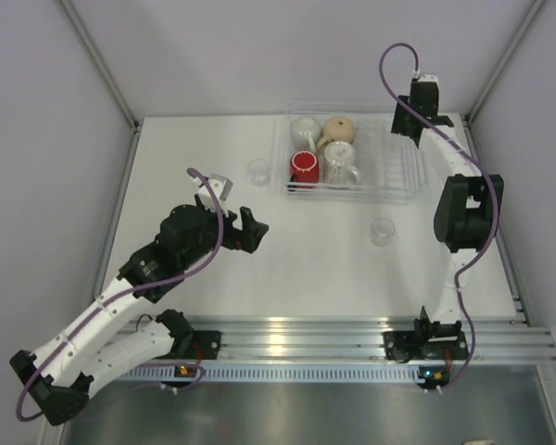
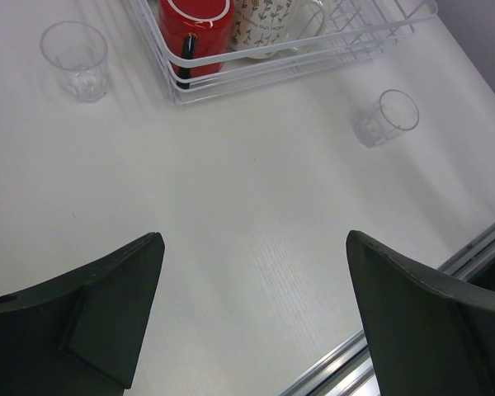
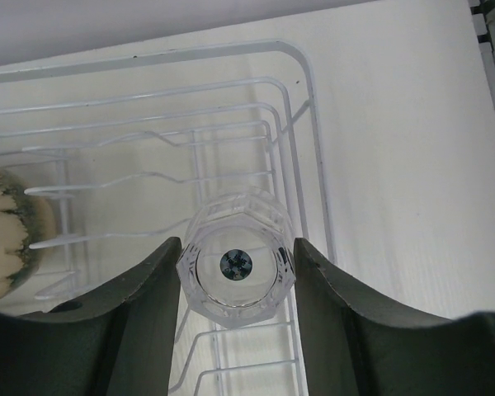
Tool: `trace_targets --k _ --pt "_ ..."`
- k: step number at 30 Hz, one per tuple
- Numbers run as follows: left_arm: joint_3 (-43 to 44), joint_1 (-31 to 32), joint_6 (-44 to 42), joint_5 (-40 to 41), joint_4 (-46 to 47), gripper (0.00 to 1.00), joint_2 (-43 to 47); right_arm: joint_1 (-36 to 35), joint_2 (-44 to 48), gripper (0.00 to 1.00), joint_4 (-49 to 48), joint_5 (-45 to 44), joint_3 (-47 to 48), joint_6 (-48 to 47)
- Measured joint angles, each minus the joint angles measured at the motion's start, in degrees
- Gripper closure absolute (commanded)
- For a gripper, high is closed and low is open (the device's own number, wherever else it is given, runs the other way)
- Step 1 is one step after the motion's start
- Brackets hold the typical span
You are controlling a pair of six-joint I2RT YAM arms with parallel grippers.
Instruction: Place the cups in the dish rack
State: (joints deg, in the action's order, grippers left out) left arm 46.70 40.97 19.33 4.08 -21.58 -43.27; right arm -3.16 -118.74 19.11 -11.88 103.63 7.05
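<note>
Cups: red mug (image 1: 304, 168), tan mug (image 1: 338, 128), white mug (image 1: 341, 162) sit in dish rack (image 1: 400, 182), upper centre of top view. Loose glass (image 1: 258, 171) left of rack, second loose glass (image 1: 382, 231) below it. Right gripper (image 3: 238, 276) clamps faceted glass (image 3: 238, 266) over rack wires. Left gripper (image 2: 256, 280) jaws wide, empty, lower left.

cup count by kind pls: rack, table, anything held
Mugs: 3 (red mug, tan mug, white mug, all in the dish rack)
Clear glasses: 3 (glass left of the rack, glass in front of it, glass in the right claw)
Pale cup in the rack's far-left corner, kind unclear: 1
Total: 7
</note>
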Motion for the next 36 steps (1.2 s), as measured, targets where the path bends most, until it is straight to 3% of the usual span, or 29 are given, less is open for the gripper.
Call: trace_targets --k 9,12,16,28,36 --pt "0.0 0.0 0.0 0.31 0.0 0.03 0.0 0.2 -4.15 0.97 -0.96 2.1 1.81 0.04" --pt "0.0 0.0 0.02 0.28 0.02 0.03 0.0 0.2 -5.16 0.9 -0.96 2.08 1.81 0.04" --pt "0.0 0.0 0.02 0.26 0.02 0.03 0.04 0.2 -6.71 0.73 -1.11 2.16 1.84 0.13" --pt "0.09 0.0 0.44 0.09 -0.13 0.02 1.38 0.22 -7.56 0.34 -1.64 1.92 1.92 0.5" --pt "0.26 0.0 1.84 0.61 -0.63 0.02 1.51 0.04 -7.52 0.29 -1.09 0.81 2.21 0.35"
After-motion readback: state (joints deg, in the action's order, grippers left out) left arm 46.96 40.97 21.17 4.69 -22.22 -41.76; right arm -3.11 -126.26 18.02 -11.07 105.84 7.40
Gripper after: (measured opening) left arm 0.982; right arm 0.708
